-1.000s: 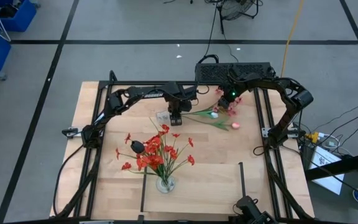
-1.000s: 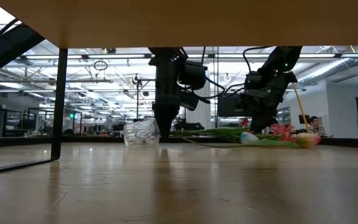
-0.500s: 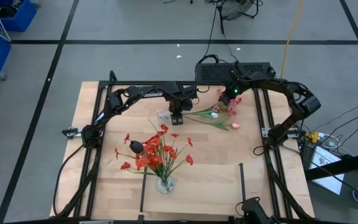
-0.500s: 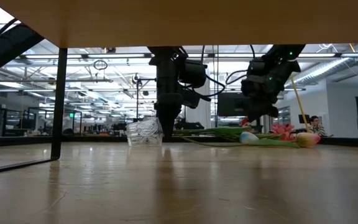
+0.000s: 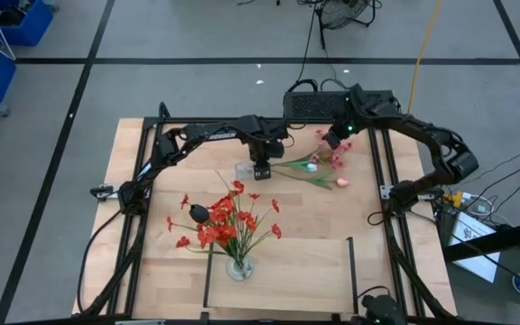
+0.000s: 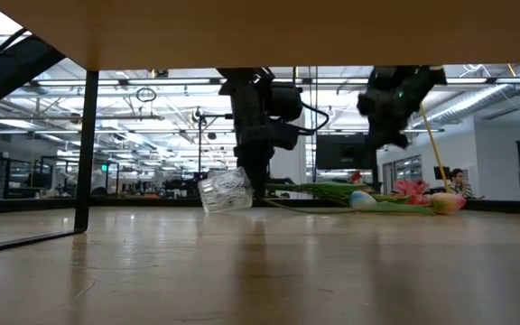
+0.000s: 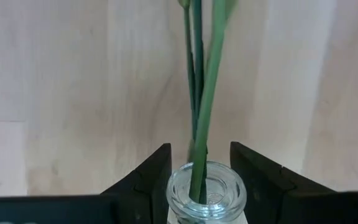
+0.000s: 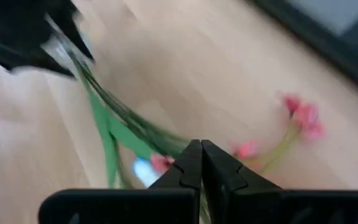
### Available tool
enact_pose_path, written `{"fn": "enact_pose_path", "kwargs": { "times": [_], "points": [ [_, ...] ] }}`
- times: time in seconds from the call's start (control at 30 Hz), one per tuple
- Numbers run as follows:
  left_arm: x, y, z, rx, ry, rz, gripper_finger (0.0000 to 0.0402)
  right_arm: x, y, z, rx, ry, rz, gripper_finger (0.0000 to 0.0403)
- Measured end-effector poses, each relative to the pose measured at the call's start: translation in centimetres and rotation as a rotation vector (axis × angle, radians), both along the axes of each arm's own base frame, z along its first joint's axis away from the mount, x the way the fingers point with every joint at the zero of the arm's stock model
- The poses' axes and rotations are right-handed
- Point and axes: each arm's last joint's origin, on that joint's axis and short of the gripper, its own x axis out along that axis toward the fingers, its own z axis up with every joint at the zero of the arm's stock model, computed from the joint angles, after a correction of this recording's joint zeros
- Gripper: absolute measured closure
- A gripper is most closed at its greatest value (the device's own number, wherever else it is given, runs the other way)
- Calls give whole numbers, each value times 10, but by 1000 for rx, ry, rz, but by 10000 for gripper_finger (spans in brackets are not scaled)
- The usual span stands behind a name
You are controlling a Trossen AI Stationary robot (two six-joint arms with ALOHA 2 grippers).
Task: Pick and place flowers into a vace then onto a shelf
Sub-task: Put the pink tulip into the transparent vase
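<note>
Your wooden table (image 5: 314, 226) carries a shelf (image 5: 278, 271) at its near edge, with a vase of red flowers (image 5: 228, 221) on it. Your left gripper (image 7: 199, 168) is clamped on a small glass vase (image 7: 206, 193), tilted, green stems (image 7: 202, 112) poking into its mouth. Your right gripper (image 8: 201, 163), fingers together, hangs above the tulips (image 5: 328, 174) lying on the table.

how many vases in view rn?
2. One upright on the shelf holding red flowers; one tipped on the table, gripped by the left gripper, stems in its mouth.
</note>
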Motion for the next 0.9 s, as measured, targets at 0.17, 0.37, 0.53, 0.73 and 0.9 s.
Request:
{"fn": "enact_pose_path", "kwargs": {
  "times": [0.17, 0.37, 0.53, 0.73, 0.9],
  "points": [
    [1, -1, 0, -27, -16, 3, 252, -2, 9, 32, -27, -97, 96, 403],
    [4, 0, 1, -39, -48, 11, 252, 12, 17, 45, 35, -72, 245, 376],
    [4, 0, 1, -41, -55, 15, 252, 26, 19, 38, 61, 9, 319, 320],
    [9, 1, 2, -57, -104, 49, 252, 42, 26, 38, 22, 148, 403, 270],
    [9, 1, 2, -57, -103, 49, 252, 54, 32, 26, 48, 194, 461, 263]
  ]
}}
